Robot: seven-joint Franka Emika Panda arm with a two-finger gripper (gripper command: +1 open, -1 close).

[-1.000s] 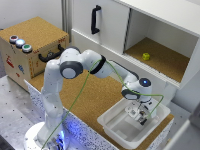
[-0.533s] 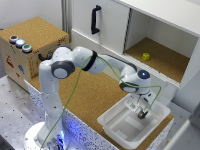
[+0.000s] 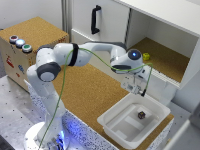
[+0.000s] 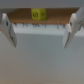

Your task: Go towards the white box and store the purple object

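The white box (image 3: 108, 120) sits on the cork surface near the exterior view's lower right. The purple object (image 3: 141, 115), a tiny dark block, lies on its floor near the far wall, free of the gripper. My gripper (image 3: 138, 90) hangs above the box's far rim, well clear of the block. The wrist view shows my gripper (image 4: 39, 40) open, fingertips (image 4: 7, 29) spread wide with nothing between them, over a pale blurred surface.
Behind the gripper is a white cabinet with a black handle (image 3: 96, 19). A small yellow-green cube (image 3: 146, 56) (image 4: 38, 14) sits in its open cork-floored compartment. A cork-covered box with coloured buttons (image 3: 20, 42) stands at the exterior view's left.
The gripper has risen out of the white box and drifted towards the cabinet. The purple object stays behind on the box floor.
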